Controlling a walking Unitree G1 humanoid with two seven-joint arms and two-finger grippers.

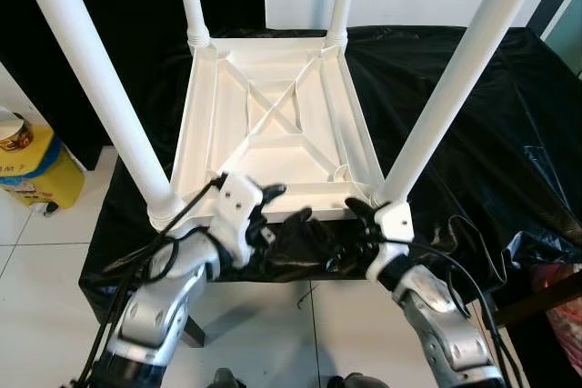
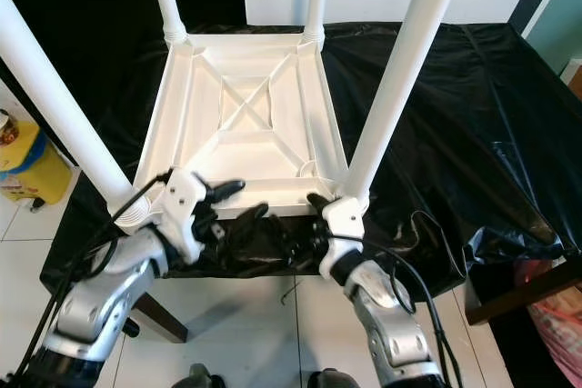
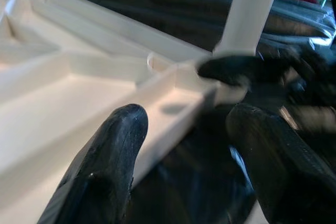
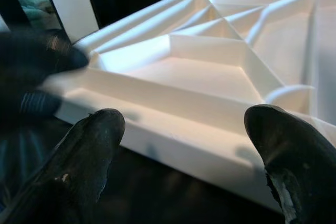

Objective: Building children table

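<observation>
On top of the black sheet point(image 1: 473, 124) lies the white table point(image 1: 277, 124), upside down, its four legs point(image 1: 455, 88) pointing up. Its near edge sits a little back from the sheet's front edge, above white floor tiles point(image 1: 36, 261). More sheet shows on the right side. The left gripper point(image 1: 273, 206) and right gripper point(image 1: 359, 220) both sit at that near edge, fingers spread wide, holding nothing. A yellow tub point(image 1: 32, 170) stands on the floor at left; its writing is too small to read.
</observation>
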